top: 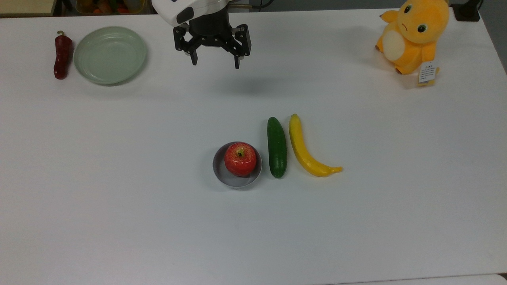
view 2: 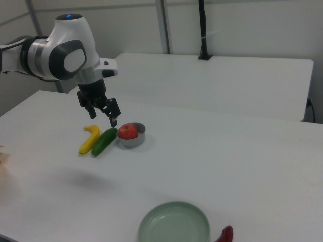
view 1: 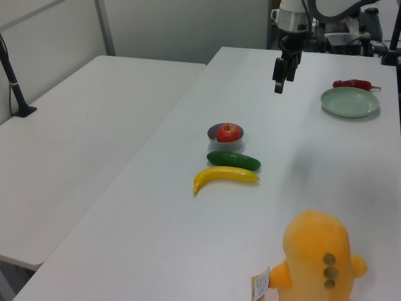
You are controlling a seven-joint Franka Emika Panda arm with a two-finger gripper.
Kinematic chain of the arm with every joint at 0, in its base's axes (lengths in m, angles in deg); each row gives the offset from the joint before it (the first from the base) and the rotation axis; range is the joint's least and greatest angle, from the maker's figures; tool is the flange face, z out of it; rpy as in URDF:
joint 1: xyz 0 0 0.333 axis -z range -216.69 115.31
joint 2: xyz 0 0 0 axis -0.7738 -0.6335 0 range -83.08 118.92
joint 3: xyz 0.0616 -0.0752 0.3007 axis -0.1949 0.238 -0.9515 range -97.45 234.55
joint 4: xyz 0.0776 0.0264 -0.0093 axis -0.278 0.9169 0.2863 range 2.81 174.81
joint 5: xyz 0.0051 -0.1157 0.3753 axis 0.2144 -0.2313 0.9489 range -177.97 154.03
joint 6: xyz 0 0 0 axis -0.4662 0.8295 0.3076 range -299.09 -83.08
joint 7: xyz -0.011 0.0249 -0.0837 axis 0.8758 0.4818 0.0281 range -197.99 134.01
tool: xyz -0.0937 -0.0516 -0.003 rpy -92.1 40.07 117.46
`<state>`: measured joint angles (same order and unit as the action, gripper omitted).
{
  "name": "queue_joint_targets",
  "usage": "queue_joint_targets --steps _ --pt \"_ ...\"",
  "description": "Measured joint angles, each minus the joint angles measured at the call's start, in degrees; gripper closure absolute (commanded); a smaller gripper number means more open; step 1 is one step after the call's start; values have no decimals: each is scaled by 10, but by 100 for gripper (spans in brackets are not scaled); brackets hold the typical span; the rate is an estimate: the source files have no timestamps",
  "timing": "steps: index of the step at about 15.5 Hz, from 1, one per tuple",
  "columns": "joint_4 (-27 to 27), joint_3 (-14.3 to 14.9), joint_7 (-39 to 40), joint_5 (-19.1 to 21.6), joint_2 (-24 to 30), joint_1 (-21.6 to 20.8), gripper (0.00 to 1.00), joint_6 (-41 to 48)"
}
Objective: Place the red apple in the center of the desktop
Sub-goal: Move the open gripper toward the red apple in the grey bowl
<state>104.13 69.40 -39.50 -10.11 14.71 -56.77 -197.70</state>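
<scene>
The red apple [top: 240, 159] [view 1: 229, 132] [view 2: 127, 131] sits in a small grey bowl [top: 237, 183] [view 1: 213, 132] [view 2: 138, 141] near the middle of the white desktop [top: 119, 178]. My gripper [top: 215, 64] [view 1: 282, 81] [view 2: 103, 117] hangs in the air, open, with nothing between its fingers. In the top view it is well above the apple in the picture, toward the table's far edge. It casts a faint shadow on the bare surface below it.
A green cucumber [top: 277, 147] and a yellow banana [top: 305, 152] lie just right of the bowl in the top view. A pale green plate [top: 109, 54] and a dark red chili [top: 62, 55] are at the top left, an orange plush toy [top: 414, 37] at the top right.
</scene>
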Motion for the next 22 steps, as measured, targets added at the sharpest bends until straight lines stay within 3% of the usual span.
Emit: queue_joint_targets --steps 5,22 --pt "0 9 48 0 27 1 0 29" --pt "6 11 52 0 30 14 0 31"
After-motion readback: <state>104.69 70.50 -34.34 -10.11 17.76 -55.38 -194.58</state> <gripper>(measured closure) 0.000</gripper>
